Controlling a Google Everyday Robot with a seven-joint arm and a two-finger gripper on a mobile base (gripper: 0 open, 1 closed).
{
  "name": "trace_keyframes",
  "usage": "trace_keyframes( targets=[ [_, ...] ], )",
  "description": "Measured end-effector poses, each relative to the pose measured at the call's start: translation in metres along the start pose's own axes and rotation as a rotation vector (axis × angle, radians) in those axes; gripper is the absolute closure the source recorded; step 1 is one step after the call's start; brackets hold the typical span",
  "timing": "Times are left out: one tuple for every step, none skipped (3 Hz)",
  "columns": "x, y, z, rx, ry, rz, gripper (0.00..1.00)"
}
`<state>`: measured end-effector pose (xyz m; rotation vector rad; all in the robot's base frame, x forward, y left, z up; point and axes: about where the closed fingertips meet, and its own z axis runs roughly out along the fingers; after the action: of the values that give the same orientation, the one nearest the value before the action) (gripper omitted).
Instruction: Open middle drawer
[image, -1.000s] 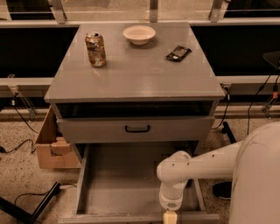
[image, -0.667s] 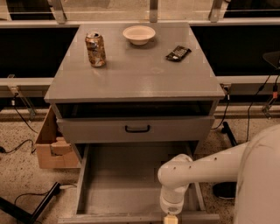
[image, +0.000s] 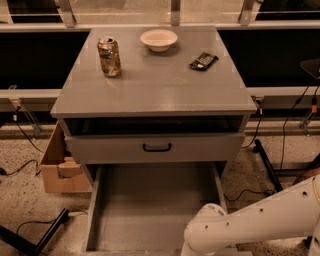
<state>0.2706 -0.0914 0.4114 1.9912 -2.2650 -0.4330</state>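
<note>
Middle drawer (image: 150, 210) sits pulled well out, arm (image: 250, 225) low at its front, presumably for the handle there; gripper is below frame, can't tell its state.

tool: below bottom edge, unseen | middle drawer (image: 150, 210) front: cut off | arm (image: 250, 226) covers its corner

You're seeing a smooth white arm (image: 265, 216), rounded joint (image: 206, 229) bulging nearest the jaws, dark dots (image: 241, 220) running along it, gripper sitting out of view.
</note>
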Motion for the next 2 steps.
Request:
trace_keyframes(
  targets=[
    [0.0000, -0.0001, 0.0003, 0.000, 0.000, 0.000, 0.40],
    [0.0006, 0.0010, 0.0012, -0.003, 0.001, 0.000, 0.09]
  ],
)
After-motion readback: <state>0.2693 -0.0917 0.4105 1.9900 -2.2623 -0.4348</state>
